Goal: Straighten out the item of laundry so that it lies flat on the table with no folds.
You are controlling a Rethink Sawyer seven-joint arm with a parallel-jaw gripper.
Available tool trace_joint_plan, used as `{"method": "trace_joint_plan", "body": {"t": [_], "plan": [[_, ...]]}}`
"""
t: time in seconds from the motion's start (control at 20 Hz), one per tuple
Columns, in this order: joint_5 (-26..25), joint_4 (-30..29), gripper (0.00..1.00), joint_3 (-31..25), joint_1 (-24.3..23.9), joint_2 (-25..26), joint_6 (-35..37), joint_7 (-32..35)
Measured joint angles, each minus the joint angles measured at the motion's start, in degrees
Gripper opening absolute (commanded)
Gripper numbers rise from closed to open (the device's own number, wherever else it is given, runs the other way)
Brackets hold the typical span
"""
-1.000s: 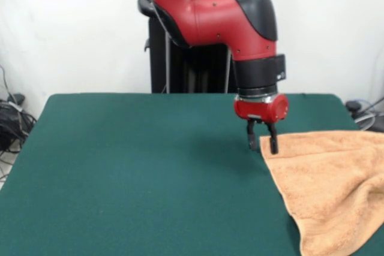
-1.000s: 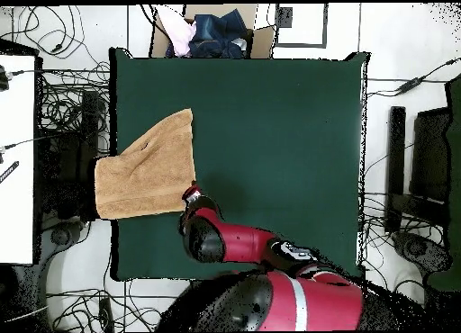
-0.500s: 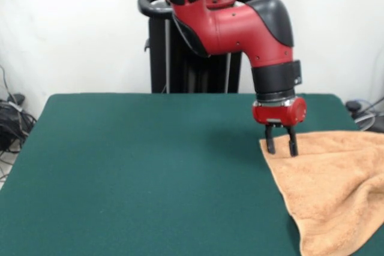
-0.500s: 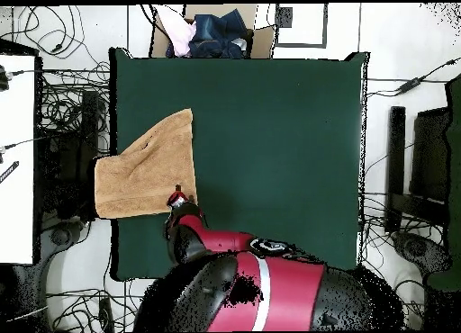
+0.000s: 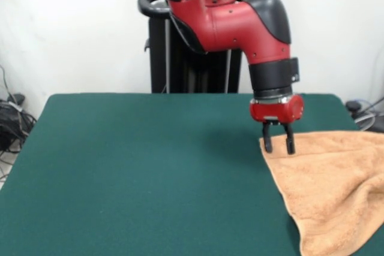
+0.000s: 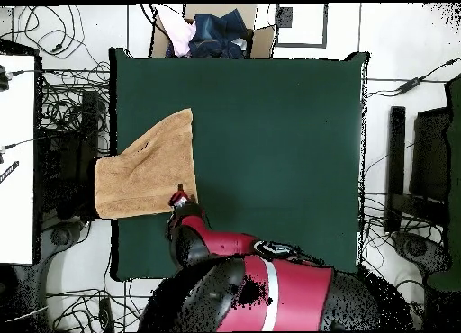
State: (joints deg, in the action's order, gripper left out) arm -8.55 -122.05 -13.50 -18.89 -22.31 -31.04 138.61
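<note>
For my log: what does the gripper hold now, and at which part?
Nothing. The open gripper stands over the near corner of the towel, with no cloth between its fingers.

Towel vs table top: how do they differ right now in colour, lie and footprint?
The towel is tan; the table is dark green. The table top is flat and smooth; the towel shows a fold ridge and lies skewed. The towel covers one side and overhangs that edge; the table is much wider. The open gripper stands at the towel's corner.

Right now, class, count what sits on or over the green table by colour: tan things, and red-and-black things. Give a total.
Tan: 1, the towel
Red and black: 1, the arm with its gripper
Total: 2
</note>
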Motion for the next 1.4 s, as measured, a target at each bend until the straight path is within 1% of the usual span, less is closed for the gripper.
{"method": "trace_joint_plan", "body": {"t": [0.25,0.45,0.65,1.05,1.4], "plan": [[0.0,-1.8,1.0,0.0,-1.1,-3.4,0.4,0.0],[0.0,-2.1,1.0,0.0,-1.5,-4.7,0.7,0.0],[0.0,-2.1,1.0,0.0,-1.4,-3.5,0.7,0.0],[0.0,-0.7,1.0,0.0,-0.3,1.7,0.4,0.0],[0.0,-1.1,1.0,-0.1,-0.8,1.4,-0.1,0.0]]}}
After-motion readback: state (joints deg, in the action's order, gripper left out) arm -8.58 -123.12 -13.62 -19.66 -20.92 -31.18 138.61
